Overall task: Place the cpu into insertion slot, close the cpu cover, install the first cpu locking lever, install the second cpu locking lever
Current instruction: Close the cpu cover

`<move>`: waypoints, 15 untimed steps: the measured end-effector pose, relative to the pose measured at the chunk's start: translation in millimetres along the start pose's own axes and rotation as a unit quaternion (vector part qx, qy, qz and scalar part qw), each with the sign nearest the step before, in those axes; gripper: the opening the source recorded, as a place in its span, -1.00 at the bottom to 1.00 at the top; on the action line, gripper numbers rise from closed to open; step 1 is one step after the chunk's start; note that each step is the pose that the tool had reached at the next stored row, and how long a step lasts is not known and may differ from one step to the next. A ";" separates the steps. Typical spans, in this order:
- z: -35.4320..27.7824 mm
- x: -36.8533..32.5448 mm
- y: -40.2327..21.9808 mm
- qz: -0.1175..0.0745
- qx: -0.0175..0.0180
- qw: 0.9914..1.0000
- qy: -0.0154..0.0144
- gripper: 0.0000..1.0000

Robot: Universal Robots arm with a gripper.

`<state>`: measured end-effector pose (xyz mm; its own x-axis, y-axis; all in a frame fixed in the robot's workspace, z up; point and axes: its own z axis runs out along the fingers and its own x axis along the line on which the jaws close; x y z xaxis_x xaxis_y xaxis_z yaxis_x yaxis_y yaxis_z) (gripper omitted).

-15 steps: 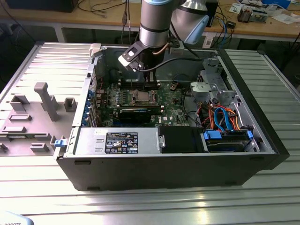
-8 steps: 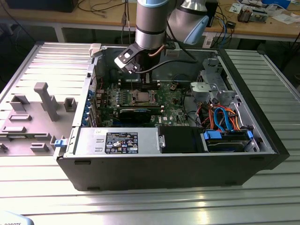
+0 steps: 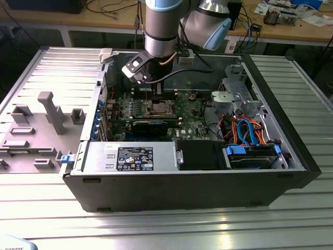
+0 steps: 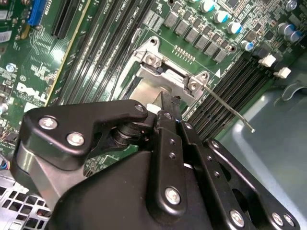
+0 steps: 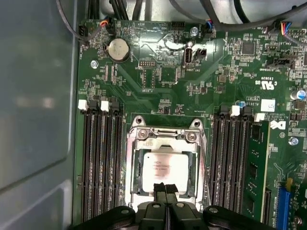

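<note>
Exterior view: we see the arm reaching down into the open computer case (image 3: 182, 190) on the slatted metal table (image 3: 156, 229). The gripper (image 3: 152, 101) hangs right over the insertion slot (image 3: 157, 109), mid-board, on the far side of the long black graphics card (image 3: 151, 126). The power supply (image 3: 130, 158) sits along the near wall, and the drive cage (image 3: 237, 96) is at the exterior view's right.

Second wrist view: the gripper (image 4: 169, 103) has its jaws clenched together, with nothing visible between them. The tips are down at the silver cpu cover (image 4: 146, 91). A thin lever rod (image 4: 230, 109) runs out from the socket corner, its free end over the case floor.

First wrist view: the cpu (image 5: 165, 167) lies flat in the slot and the cpu cover (image 5: 165, 143) is down around it, the chip showing through the window. The fingertips (image 5: 160, 188) are pressed shut and overlap the chip's edge – contact we cannot tell. Memory slots (image 5: 100, 158) flank the socket on both sides.
</note>
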<state>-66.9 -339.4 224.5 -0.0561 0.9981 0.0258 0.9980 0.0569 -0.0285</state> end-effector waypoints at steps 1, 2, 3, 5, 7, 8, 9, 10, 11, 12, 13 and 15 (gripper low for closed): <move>0.7 0.0 -0.4 0.000 0.000 1.000 0.000 -0.79; 1.6 0.0 -0.9 0.000 0.000 1.000 0.000 -0.79; 2.3 0.0 -1.3 0.000 0.000 1.000 0.000 -0.79; 6.1 0.0 -4.0 0.000 0.000 1.000 0.000 -0.79; 8.1 0.1 -5.9 0.000 0.000 1.000 0.000 -0.79; 9.3 0.2 -7.4 0.000 0.000 1.000 0.000 -0.79; 10.0 0.2 -8.2 0.000 0.000 1.000 0.000 -0.79; 10.9 0.2 -9.2 0.000 0.000 1.000 0.000 -0.79; 11.5 0.3 -9.8 0.000 0.000 1.000 0.000 -0.79; 12.2 0.3 -10.5 0.000 0.000 1.000 0.000 -0.79; 13.3 0.3 -11.7 0.000 0.000 1.000 0.000 -0.79; 15.8 0.4 -13.4 0.000 0.000 1.000 0.000 -0.79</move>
<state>-80.8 -339.4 209.2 -0.0561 0.9981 0.0257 0.9980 0.0569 -0.0286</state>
